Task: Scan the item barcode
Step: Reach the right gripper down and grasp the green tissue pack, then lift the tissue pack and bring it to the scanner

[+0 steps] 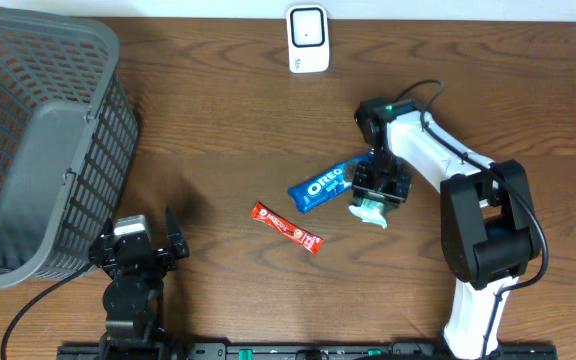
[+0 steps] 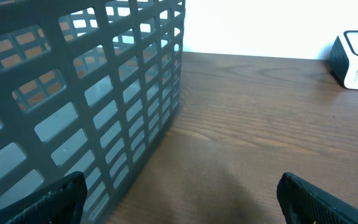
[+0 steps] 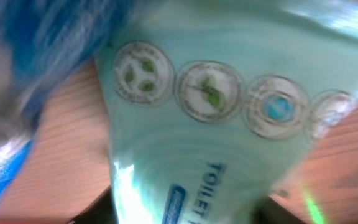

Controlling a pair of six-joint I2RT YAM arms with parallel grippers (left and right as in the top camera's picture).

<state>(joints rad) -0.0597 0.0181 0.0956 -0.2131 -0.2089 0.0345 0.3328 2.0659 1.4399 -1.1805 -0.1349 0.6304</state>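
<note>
Pick-up step: the right gripper point(image 1: 380, 190) sits low over a pale green packet point(image 1: 370, 212) touching the blue biscuit pack point(image 1: 318, 187); whether its fingers grip cannot be told. The left gripper point(image 1: 138, 248) hangs wide open, empty. Next comes closing the right gripper further at the packet.

Table point(image 1: 218, 120): dark brown wood, grain visible, evenly lit. Wall point(image 2: 260, 25): plain white, bright, behind far edge.

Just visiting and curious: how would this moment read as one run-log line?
right gripper: on teal packet, grip unclear | left gripper: open, by basket | Oreo: beside packet | scanner: nothing at it
</note>
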